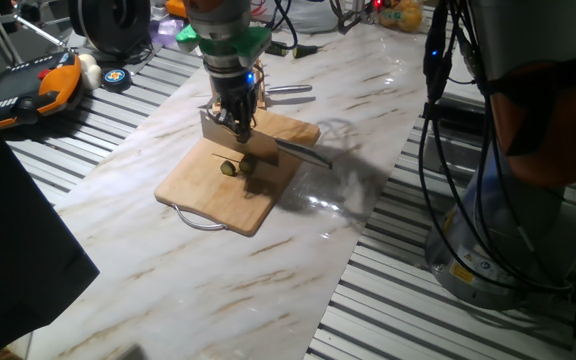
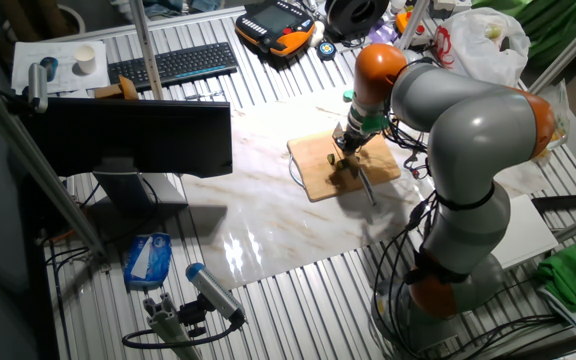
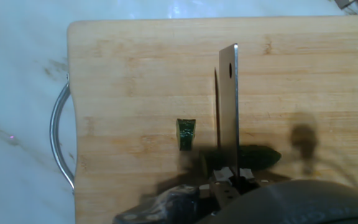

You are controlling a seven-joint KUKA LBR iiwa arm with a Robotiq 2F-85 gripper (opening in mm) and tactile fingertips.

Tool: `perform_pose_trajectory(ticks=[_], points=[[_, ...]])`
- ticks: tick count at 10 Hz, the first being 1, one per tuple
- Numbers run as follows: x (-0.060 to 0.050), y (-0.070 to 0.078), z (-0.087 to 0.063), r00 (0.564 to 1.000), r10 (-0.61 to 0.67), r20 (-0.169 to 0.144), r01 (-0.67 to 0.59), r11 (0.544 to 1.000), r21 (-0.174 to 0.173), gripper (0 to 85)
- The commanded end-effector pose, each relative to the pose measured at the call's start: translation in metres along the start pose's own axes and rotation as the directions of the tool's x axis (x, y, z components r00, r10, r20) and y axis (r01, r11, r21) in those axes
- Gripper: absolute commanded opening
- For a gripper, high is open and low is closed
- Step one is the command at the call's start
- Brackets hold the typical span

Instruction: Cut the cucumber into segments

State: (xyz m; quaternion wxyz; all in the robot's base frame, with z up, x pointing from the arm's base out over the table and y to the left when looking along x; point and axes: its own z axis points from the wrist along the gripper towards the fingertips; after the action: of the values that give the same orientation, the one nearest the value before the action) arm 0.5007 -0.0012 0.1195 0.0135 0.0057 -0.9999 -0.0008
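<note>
The gripper [image 1: 238,122] is clenched on a knife [image 3: 229,118], blade edge-down over the wooden board [image 3: 135,74]. The cucumber [image 3: 260,155] lies on the board directly under the blade near its handle end, dark green, partly hidden. One segment [image 3: 186,134] sits apart to the blade's other side, cut face visible. Judgement: a cutting stroke is in hand; the next move calls for pressing straight down, then lifting clear. Count: one knife, one board, one cucumber, one segment visible
</note>
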Motion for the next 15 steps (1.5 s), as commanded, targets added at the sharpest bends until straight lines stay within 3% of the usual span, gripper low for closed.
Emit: perform_pose_trajectory(ticks=[1,15], points=[[0.000,0.000,0.000,1.000,0.000,0.001,0.000,1.000,0.000,0.7],[-0.007,0.001,0.012,1.000,-0.008,-0.008,0.008,1.000,-0.016,0.7]])
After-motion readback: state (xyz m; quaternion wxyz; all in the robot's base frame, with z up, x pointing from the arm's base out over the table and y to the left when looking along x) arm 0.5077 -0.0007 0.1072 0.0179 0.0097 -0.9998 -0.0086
